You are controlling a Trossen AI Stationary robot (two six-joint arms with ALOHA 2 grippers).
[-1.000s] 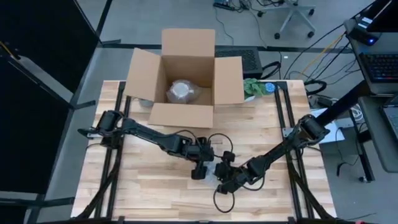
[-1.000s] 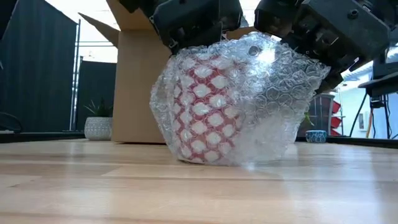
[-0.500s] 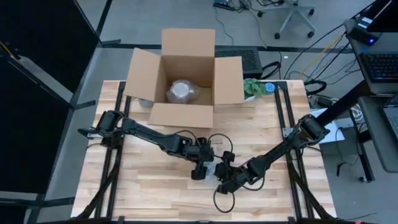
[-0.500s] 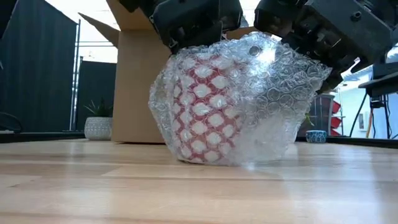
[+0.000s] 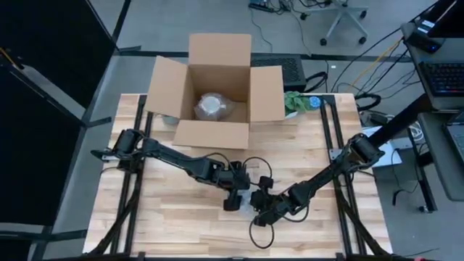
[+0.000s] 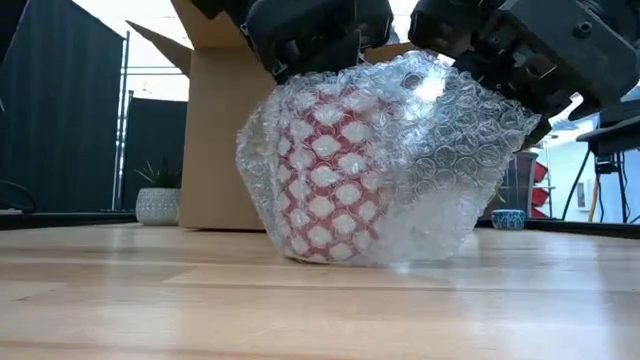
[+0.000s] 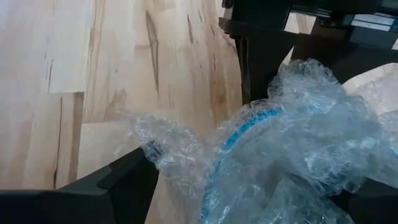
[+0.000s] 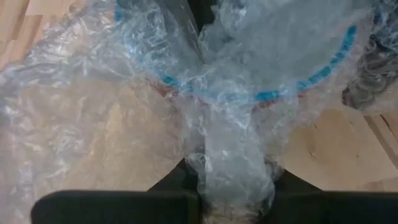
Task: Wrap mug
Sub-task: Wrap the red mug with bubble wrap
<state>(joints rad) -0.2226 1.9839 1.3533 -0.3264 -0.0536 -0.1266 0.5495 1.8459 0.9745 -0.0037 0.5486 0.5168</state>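
One mug [image 6: 330, 180] (bubble-wrapped), one cardboard box [image 5: 217, 87], two arms.

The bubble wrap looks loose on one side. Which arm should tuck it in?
Probably the right. Its end effector already pinches a strip of wrap, which bulges loose beside the mug. The left end effector sits at the snugger side.

Bubble wrap [image 6: 400, 160]: clear plastic film, glossy, with bright glints caught on the raised cells; crumpled and creased in both wrist views. Mug [image 6: 335, 180]: red surface with a white pattern seen through the wrap; rim edged in blue [image 8: 292, 87]; material cannot be told. Counter [image 5: 181, 210]: pale wood in jointed strips, grain visible, smooth with a low sheen. Box [image 5: 217, 80]: plain brown cardboard, matt. Fingers [image 7: 118, 186] of the left gripper: black, matt, apparently plastic.
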